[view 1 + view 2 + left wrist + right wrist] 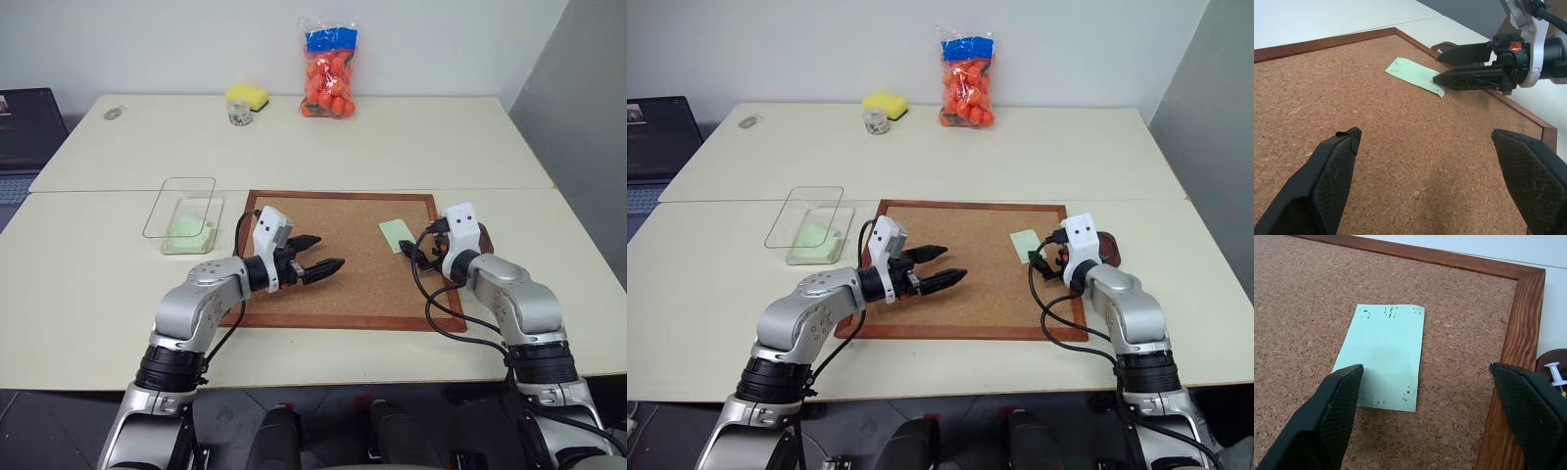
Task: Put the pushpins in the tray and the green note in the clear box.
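Silver arms, white wrist housings, black ribbed hands (loose black cables trail the right arm (509,304)).

cork board (333,257) mid-table; yellow sponge (247,96), small jar (238,114), bag of orange balls (329,70) far back

A: Is there any writing you can make out anywhere?

B: None. The green note (1384,356) carries only small pinholes along its short edges, no letters or numbers.

A: What about the bag of orange balls (329,67) at the far side of the worktop (411,137)?

B: It has a blue header strip, but whatever is printed there is too small to read.

A: And the small jar (239,114) beside the yellow sponge (247,96)?

B: Its label is a blur. The laptop screen (29,122) shows nothing legible either.
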`<action>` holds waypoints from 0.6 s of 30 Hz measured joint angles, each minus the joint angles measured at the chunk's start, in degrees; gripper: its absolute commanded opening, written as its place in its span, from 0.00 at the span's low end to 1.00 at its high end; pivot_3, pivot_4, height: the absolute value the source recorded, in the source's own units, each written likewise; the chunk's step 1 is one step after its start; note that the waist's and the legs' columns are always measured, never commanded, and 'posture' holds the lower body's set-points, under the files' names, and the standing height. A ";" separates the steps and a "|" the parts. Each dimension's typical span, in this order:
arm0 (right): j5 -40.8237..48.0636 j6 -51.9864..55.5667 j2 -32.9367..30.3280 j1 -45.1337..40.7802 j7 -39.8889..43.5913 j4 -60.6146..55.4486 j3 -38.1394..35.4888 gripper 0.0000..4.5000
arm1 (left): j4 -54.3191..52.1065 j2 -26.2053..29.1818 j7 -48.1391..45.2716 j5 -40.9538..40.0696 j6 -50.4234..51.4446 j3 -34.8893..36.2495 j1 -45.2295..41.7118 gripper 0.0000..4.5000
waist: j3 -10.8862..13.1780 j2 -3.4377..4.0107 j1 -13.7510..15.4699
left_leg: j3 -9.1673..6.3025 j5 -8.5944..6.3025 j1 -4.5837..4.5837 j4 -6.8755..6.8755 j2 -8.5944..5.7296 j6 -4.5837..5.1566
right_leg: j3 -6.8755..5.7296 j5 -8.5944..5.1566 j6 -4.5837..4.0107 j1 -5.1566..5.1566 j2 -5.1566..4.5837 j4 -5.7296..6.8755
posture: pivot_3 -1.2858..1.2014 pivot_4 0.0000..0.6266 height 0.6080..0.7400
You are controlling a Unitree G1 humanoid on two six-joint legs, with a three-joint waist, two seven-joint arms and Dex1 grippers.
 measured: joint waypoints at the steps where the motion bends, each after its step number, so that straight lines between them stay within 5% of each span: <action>1: 0.04 0.51 -0.04 -0.07 0.39 -0.09 -0.02 0.97 | 0.00 0.08 0.00 0.01 -0.02 0.08 0.00 1.00 | 0.00 0.00 -0.01 | 0.00 0.00 0.00 0.00 0.00 0.00 | 0.00 0.00 0.00 0.00 0.00 0.00 | 0.52 0.24 1.00; 12: -0.06 5.72 -0.38 -2.53 2.97 -0.39 2.34 0.97 | 0.14 0.14 0.00 0.35 -1.20 0.95 -0.01 1.00 | -0.02 -0.02 -0.17 | 0.02 0.00 0.04 0.00 0.02 0.00 | 0.02 0.02 -0.03 0.02 0.02 0.02 | 0.52 0.24 1.00; 18: -0.47 6.53 0.03 -3.93 2.72 1.37 2.01 0.73 | 0.15 0.13 0.04 0.44 -1.31 0.96 0.00 1.00 | -0.04 -0.05 -0.24 | 0.01 0.00 0.13 0.00 0.09 0.00 | 0.04 0.14 -0.23 0.05 0.13 0.03 | 0.52 0.24 1.00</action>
